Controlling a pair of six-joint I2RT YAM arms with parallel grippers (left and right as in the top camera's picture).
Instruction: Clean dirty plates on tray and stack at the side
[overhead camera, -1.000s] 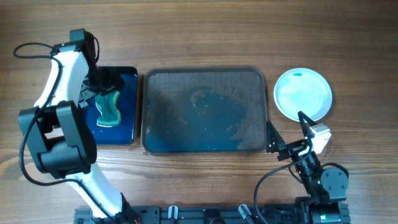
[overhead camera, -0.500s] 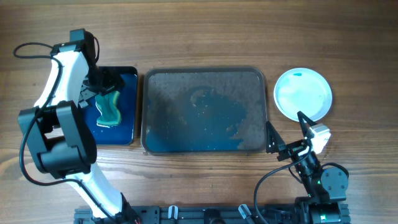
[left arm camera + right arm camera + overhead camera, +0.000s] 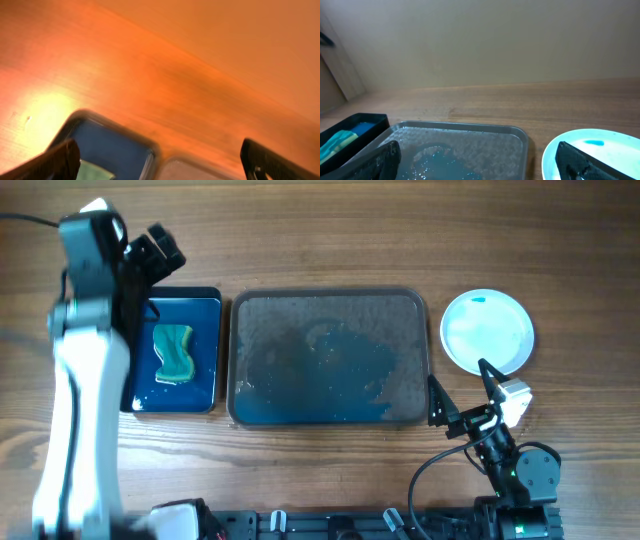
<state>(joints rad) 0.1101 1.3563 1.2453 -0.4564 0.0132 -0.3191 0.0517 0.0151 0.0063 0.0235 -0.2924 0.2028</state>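
Note:
The grey-brown tray [image 3: 402, 318] lies mid-table, wet with a blue-teal puddle and holding no plates. A white plate [image 3: 487, 332] with a small teal smear at its far edge sits right of the tray; I cannot tell whether others lie under it. My right gripper [image 3: 463, 392] is open and empty at the tray's front right corner, near the plate's front edge. The right wrist view shows the tray [image 3: 470, 128] and plate [image 3: 600, 150] between its fingers [image 3: 480, 167]. My left gripper [image 3: 152, 252], blurred, is open and empty high over the far left; its fingers [image 3: 160, 162] frame table.
A small black-rimmed blue tray [image 3: 205, 345] left of the grey tray holds a green-teal sponge [image 3: 172, 352]. Both show in the right wrist view, the blue tray [image 3: 355, 122] and the sponge [image 3: 337, 138]. The left arm's white link crosses the left part of the table.
My left arm has swung up and to the left, away from the sponge, which stays in the blue tray. The right arm, the plate and the grey tray have not moved.

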